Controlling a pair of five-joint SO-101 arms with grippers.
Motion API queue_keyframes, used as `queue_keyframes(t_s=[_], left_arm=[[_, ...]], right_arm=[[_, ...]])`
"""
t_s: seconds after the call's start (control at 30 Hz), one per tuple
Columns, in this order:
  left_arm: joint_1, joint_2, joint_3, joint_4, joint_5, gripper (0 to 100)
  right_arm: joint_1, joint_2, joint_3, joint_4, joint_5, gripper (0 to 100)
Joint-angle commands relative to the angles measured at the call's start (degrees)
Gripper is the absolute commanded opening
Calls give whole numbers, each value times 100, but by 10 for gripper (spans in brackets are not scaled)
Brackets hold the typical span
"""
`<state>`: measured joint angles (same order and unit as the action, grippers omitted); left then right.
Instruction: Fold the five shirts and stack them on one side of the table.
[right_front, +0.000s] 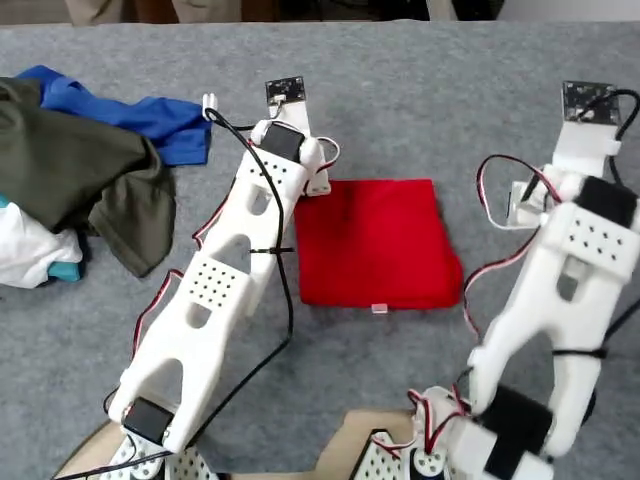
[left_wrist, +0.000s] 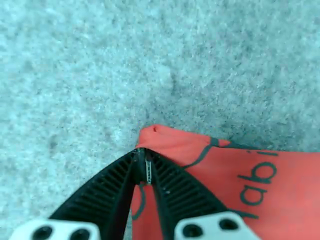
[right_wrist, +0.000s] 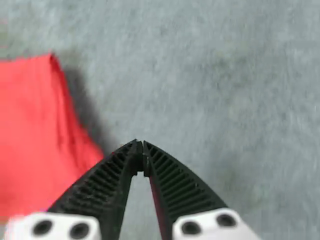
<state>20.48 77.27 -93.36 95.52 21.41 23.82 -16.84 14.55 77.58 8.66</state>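
Two white arms rise from the near edge of a grey table (right_front: 450, 90). Between them, mid-table, lies a red shirt (right_front: 375, 245), folded into a neat rectangle. The left hand (left_wrist: 144, 167) is at the shirt's far left corner. Its fingers are pressed together and appear to pinch the cloth, which puckers up just beyond the tips. The right hand (right_wrist: 140, 155) is closed on nothing, over bare table beside the shirt's right edge. Farther off to the left, a loose pile (right_front: 80, 180) of olive, blue and white shirts lies unfolded.

The cloth looks light, soft and limp. It will likely sag and come unfolded unless taken by its corners or a folded edge.

The high view gives the whole layout. The left wrist view adds the corner pucker and dark print that the high view misses.
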Motion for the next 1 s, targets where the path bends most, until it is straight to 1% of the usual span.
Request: queue_keyframes(t_s=[0.0,0.07,0.13,0.27,0.33,0.37,0.53,0.63,0.83,0.97], left_arm=[[-26,-391,-273,149,18,19],[70,-391,-273,193,18,19],[158,-391,-273,229,18,19],[237,-391,-264,237,18,19],[220,-391,-264,237,18,19],[211,-391,-264,237,18,19],[211,-382,-229,220,18,19],[229,-382,-211,202,18,19],[220,-382,-211,193,18,19],[211,-382,-211,193,18,19]], right_arm=[[-338,-426,-31,1248,44,9],[-479,-418,277,1556,26,9],[-637,-356,637,1512,0,9],[-1024,-92,1218,835,-105,9],[-1147,57,1235,633,-730,17],[-1200,127,1226,589,-1011,39],[-1675,277,1262,712,-2259,230],[-1965,382,1253,615,-2769,309],[-2519,1015,1262,79,-3622,362],[-2554,1719,1226,-404,-3789,368]])
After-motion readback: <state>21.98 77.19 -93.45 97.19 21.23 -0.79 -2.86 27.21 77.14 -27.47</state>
